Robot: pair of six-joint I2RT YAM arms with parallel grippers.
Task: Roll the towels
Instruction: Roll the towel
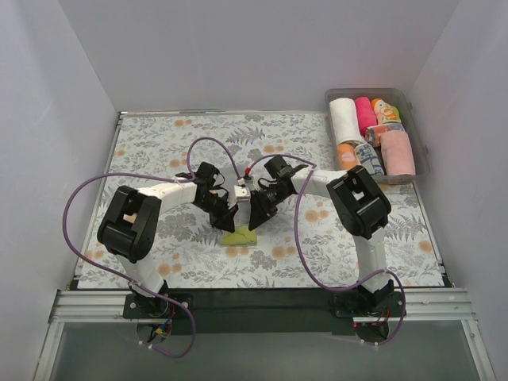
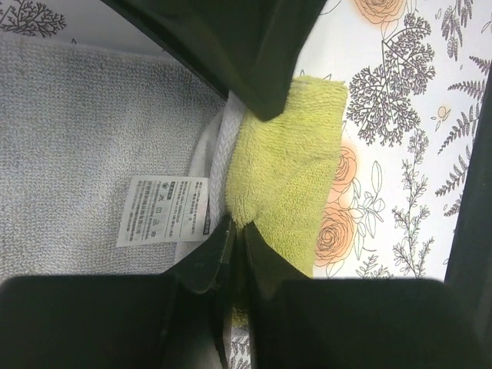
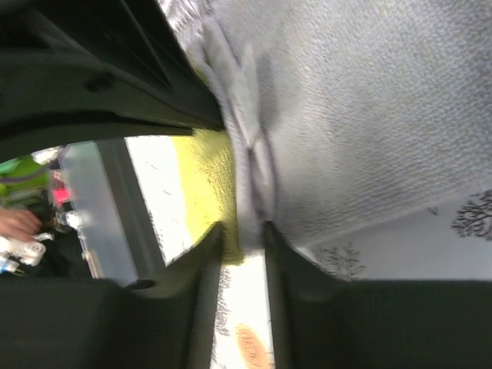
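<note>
A towel, yellow-green on one side and grey on the other, sits at the table's middle; a small yellow-green part (image 1: 239,236) and some of the grey show from above. My left gripper (image 1: 228,222) and right gripper (image 1: 255,221) meet over it, tips pointing down. In the left wrist view the jaws (image 2: 240,231) are shut on the towel's edge (image 2: 288,177), beside a white care label (image 2: 164,209). In the right wrist view the gripper (image 3: 244,234) pinches the bunched hem of the towel (image 3: 346,115), with the yellow side to the left. The arms hide most of the towel from above.
A clear plastic bin (image 1: 420,152) stands at the back right with several rolled towels, among them a white one (image 1: 345,119) and a pink one (image 1: 397,152). The floral tablecloth (image 1: 159,151) covers the table. White walls close in on three sides.
</note>
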